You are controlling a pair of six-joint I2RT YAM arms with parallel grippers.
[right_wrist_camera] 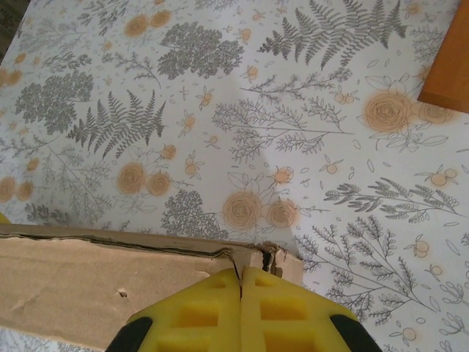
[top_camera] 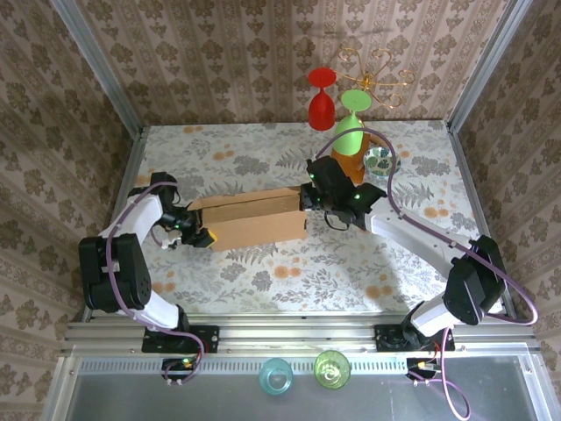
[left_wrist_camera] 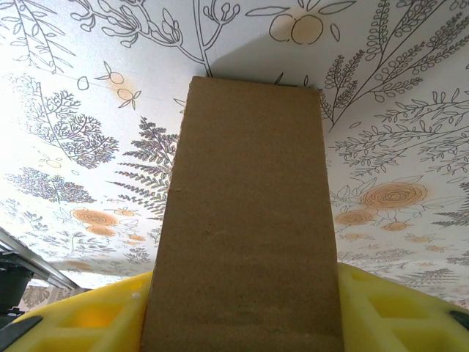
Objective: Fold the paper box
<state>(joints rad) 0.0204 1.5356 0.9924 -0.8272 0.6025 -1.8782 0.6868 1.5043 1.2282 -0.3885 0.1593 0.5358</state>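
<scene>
The paper box [top_camera: 254,219], plain brown cardboard, lies folded up and long across the middle of the floral table. My left gripper [top_camera: 198,235] holds its left end. In the left wrist view the box [left_wrist_camera: 249,205] runs away from the camera between the two yellow fingers [left_wrist_camera: 102,315], which touch both its sides. My right gripper [top_camera: 307,198] is at the box's right end, its fingers shut tight together. In the right wrist view its tips [right_wrist_camera: 240,273] rest on the box's top [right_wrist_camera: 95,279] close to a torn-looking corner [right_wrist_camera: 282,258].
Behind the right gripper stand an orange wooden block [top_camera: 348,163], a green glass [top_camera: 351,123], a red glass [top_camera: 322,101], a gold wire rack [top_camera: 379,70] and a small patterned bowl [top_camera: 382,160]. Two cups [top_camera: 278,375] sit below the table's near rail. Patterned walls enclose the table.
</scene>
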